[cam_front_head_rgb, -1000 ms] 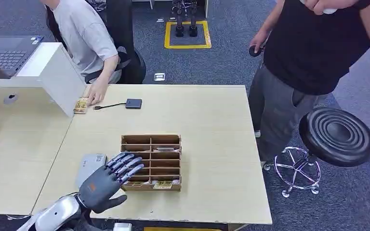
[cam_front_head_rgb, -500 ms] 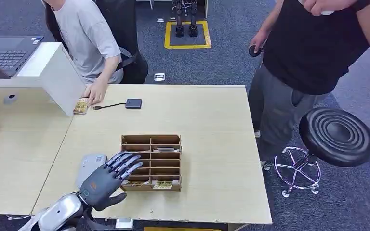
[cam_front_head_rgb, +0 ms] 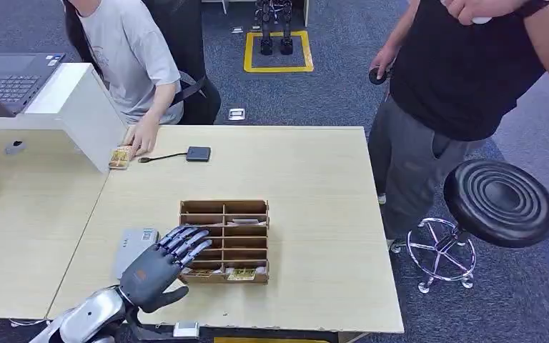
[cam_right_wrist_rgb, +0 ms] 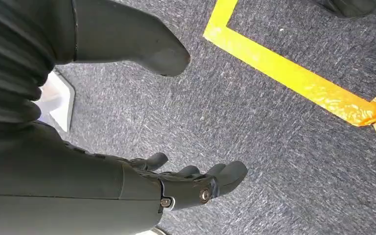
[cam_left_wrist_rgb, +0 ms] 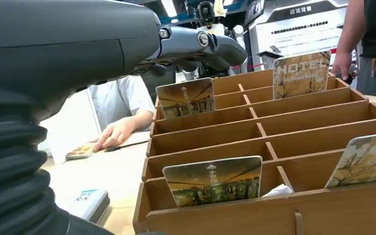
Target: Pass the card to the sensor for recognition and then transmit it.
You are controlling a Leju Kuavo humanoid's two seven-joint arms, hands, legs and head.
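Rack (cam_front_head_rgb: 224,207): wooden, slotted, mid-table, several cards upright in it.
Card (cam_left_wrist_rgb: 212,180): nearest slot, leaning, top edge proud of the divider. Likely light, stiff, slick-faced; best pinched by that exposed top edge, faces between thumb and finger.
Left hand (cam_front_head_rgb: 159,266): fingers spread, holding nothing, poised over the rack's near left corner.
Right hand (cam_right_wrist_rgb: 186,183): hanging over carpet, fingers extended, nothing in it.
Sensor (cam_front_head_rgb: 134,246): probably the grey box left of the rack.
Seated person's hand (cam_front_head_rgb: 141,136): rests at the far edge.
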